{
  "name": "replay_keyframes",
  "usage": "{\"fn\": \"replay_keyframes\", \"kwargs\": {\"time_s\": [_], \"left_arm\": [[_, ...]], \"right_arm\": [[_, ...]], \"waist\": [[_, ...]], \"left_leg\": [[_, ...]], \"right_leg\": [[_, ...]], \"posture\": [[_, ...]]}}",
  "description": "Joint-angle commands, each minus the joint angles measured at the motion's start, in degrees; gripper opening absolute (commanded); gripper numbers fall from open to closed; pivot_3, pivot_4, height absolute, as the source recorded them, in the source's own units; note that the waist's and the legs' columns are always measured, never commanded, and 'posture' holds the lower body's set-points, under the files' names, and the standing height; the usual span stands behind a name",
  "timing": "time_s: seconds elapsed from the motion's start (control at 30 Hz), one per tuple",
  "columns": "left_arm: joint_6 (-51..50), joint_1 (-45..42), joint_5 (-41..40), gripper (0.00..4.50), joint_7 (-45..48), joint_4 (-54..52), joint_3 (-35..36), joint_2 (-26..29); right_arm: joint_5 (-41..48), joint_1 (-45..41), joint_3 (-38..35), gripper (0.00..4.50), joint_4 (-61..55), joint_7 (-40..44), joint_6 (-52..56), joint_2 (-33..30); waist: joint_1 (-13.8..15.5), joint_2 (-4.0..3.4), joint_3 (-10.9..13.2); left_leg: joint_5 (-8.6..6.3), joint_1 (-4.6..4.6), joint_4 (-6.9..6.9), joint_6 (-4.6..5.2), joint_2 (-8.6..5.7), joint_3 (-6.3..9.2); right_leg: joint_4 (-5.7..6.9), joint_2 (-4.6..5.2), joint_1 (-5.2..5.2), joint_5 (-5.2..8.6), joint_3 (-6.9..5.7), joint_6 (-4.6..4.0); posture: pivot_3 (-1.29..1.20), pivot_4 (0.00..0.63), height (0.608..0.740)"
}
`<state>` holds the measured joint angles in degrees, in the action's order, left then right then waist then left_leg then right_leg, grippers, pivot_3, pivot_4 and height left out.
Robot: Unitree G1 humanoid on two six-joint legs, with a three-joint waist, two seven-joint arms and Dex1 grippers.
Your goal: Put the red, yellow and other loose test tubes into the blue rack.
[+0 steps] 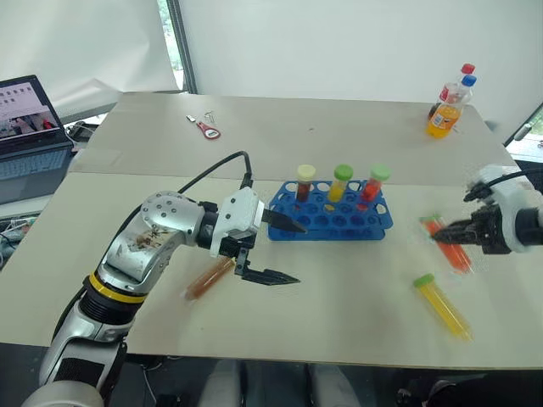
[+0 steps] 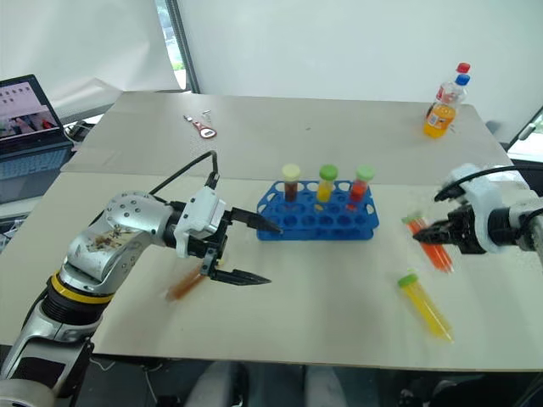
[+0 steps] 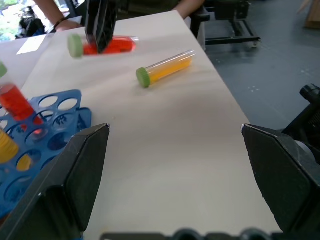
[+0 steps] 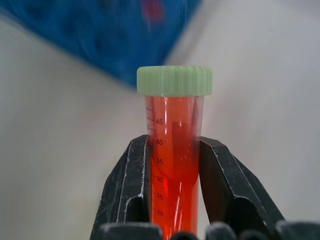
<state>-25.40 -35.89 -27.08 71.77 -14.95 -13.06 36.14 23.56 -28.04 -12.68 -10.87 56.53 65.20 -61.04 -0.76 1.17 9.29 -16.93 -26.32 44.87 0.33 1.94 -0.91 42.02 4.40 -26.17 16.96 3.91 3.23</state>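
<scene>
The blue rack [image 1: 331,222] stands mid-table with three capped tubes upright in its back row. To its right, my right gripper [image 1: 441,231] is shut on the red test tube [image 4: 174,125] with the green cap, gripping its body below the cap. The yellow test tube [image 1: 441,305], also green-capped, lies on the table in front of that gripper. A brown test tube [image 1: 209,277] lies left of the rack, beside my left gripper [image 1: 302,254]. This gripper is open and empty, pointing right past the rack's front left corner.
An orange soda bottle [image 1: 447,110] and a second bottle stand at the far right corner. A laptop [image 1: 30,127] sits off the left side, and a small red-handled item [image 1: 206,127] lies at the back left. A person [image 3: 60,15] is beyond the table's right end.
</scene>
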Motion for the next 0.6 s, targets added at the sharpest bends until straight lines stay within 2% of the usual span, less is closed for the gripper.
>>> {"fn": "replay_keyframes", "kwargs": {"time_s": [0.03, 0.13, 0.27, 0.4, 0.6], "left_arm": [[-2.99, -1.05, -1.66, 4.50, -3.59, -1.31, 2.48, -1.07], [-7.32, -1.88, -4.01, 4.50, -6.47, -2.15, 3.67, -2.58], [-9.85, -2.01, -4.89, 4.50, -7.64, -3.06, 3.78, -2.63], [-10.79, -1.84, -5.03, 4.50, -7.91, -4.04, 3.44, -2.36], [-10.31, -0.84, -4.56, 4.50, -7.35, -4.68, 3.02, -1.87]], "right_arm": [[3.50, 1.61, -11.19, 0.96, -13.33, -9.88, -3.87, 11.21], [-0.19, 7.40, -11.49, 0.96, -19.53, -17.56, -18.32, 23.29], [-5.56, 9.94, -8.44, 0.96, -18.55, -27.02, -30.26, 33.43], [-11.54, 11.67, -4.69, 0.96, -13.37, -31.16, -42.34, 37.21], [-12.99, 12.27, -1.77, 0.96, -8.43, -33.72, -47.96, 39.84]], "waist": [[0.00, 0.00, 0.00], [0.51, 0.07, 0.00], [0.55, 0.06, 0.00], [0.31, 0.06, 0.00], [-0.07, 0.05, 0.00]], "left_leg": [[0.00, -0.01, 0.01, 0.00, 0.00, 0.08], [0.00, -0.02, 0.01, 0.00, -0.04, 0.19], [0.05, -0.08, 0.03, -0.07, -0.12, 0.17], [0.09, -0.06, 0.03, -0.15, -0.10, 0.16], [0.09, -0.06, 0.02, -0.15, -0.10, 0.16]], "right_leg": [[0.01, -0.01, 0.01, 0.00, 0.00, 0.00], [0.01, -0.02, 0.09, 0.00, -0.07, 0.00], [0.03, 0.05, 0.02, 0.01, -0.04, 0.03], [0.06, 0.01, 0.02, 0.01, -0.05, 0.02], [0.09, -0.01, 0.00, 0.01, -0.05, 0.01]], "posture": [[0.00, 0.150, 0.671], [0.00, 0.150, 0.671], [0.00, 0.150, 0.671], [0.00, 0.150, 0.671], [0.00, 0.150, 0.671]]}}
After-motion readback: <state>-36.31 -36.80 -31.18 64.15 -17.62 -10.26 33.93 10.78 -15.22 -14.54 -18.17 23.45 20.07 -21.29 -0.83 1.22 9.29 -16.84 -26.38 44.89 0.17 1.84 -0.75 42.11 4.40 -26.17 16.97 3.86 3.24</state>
